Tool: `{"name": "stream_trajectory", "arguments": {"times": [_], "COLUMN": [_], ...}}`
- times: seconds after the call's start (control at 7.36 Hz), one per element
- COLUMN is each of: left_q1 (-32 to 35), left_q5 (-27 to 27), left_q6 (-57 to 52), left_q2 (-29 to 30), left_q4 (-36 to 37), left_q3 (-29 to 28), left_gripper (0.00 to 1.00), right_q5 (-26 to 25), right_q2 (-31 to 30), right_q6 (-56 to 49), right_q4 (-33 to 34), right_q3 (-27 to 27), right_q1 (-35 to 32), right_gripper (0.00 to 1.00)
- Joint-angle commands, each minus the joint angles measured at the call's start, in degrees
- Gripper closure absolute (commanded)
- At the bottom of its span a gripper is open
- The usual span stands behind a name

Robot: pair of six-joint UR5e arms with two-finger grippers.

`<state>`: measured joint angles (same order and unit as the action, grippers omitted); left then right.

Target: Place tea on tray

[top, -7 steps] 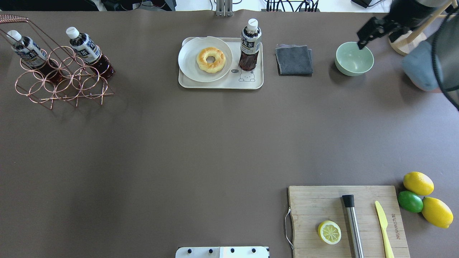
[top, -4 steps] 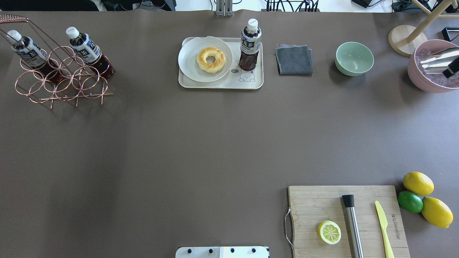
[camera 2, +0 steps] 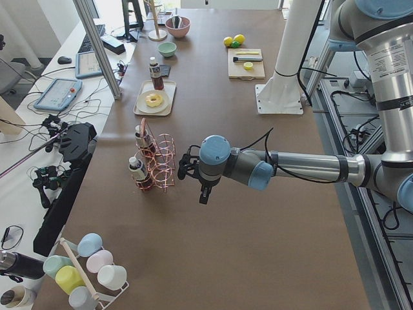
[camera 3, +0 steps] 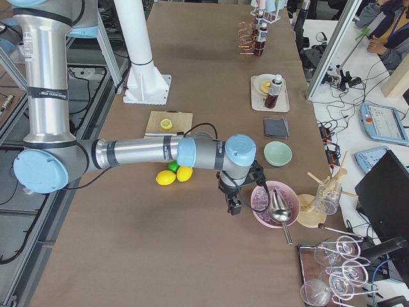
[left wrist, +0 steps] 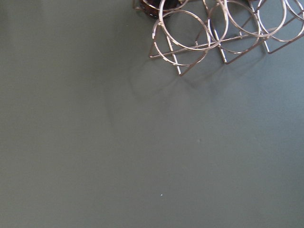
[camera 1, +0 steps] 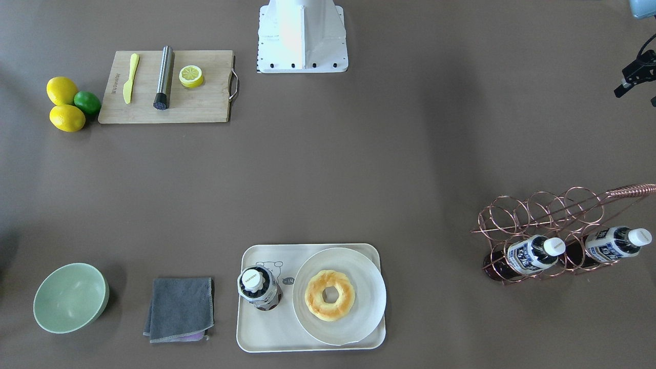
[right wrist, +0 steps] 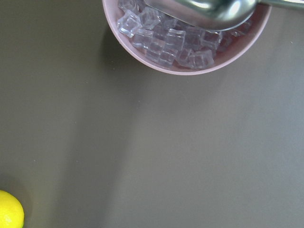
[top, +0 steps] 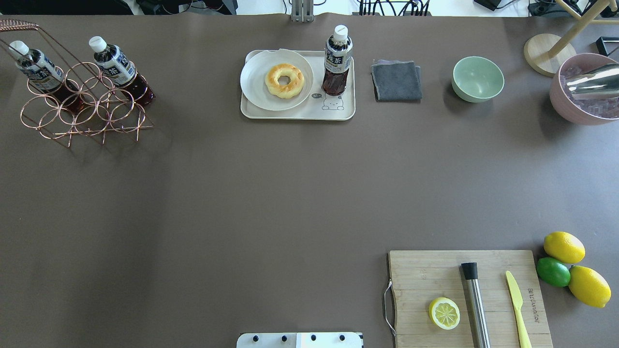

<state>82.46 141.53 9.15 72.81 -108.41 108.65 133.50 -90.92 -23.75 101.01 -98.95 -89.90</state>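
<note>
Front-facing view: the tea stands upright on the tray at lower centre, in the tray's left part. It is just beside the white plate, which carries a doughnut on the same tray. A grey cloth lies left of the tray and a green bowl sits at lower left. A wire rack at right holds two more bottles lying tilted. A cutting board is at upper left. The left gripper is at the upper right edge, cut off and well apart from the tea; cannot tell how its fingers stand. Overhead view: the tea is upright at top centre, on the right part of the tray, with nothing touching it. A pink bowl with a metal scoop is at the right edge. No gripper shows here. Left side view: the near arm's left gripper hangs over bare bench just beside the rack, at frame centre; fingers too small to judge. The tea is far back at upper left. Right side view: the right gripper hangs at centre near the pink bowl; finger state cannot be told. Left wrist view: rack rings at top, bare bench below. Right wrist view: the pink bowl with ice cubes and the scoop at top, a lemon at lower left.
</note>
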Motion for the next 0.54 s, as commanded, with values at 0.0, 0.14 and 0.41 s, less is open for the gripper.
{"name": "stream_trajectory", "arguments": {"times": [0.0, 0.14, 0.41], "left_q1": [5.08, 5.52, 7.35], "left_q5": [0.05, 0.32, -0.11], "left_q6": [-6.16, -6.25, -10.18], "left_q2": [-0.03, 0.06, 0.23], "left_q4": [6.02, 8.20, 11.88], "left_q3": [0.94, 1.47, 1.21], "left_gripper": [0.03, 0.03, 0.03], "right_q5": [3.16, 2.90, 2.29], "right_q2": [-3.29, -3.30, -2.77], "right_q6": [-5.70, -5.52, -5.43], "right_q4": [-0.19, -0.20, -0.28], "right_q3": [1.04, 1.04, 1.04], "right_q1": [-6.16, -6.16, -6.16], "right_gripper": [0.00, 0.00, 0.00]}}
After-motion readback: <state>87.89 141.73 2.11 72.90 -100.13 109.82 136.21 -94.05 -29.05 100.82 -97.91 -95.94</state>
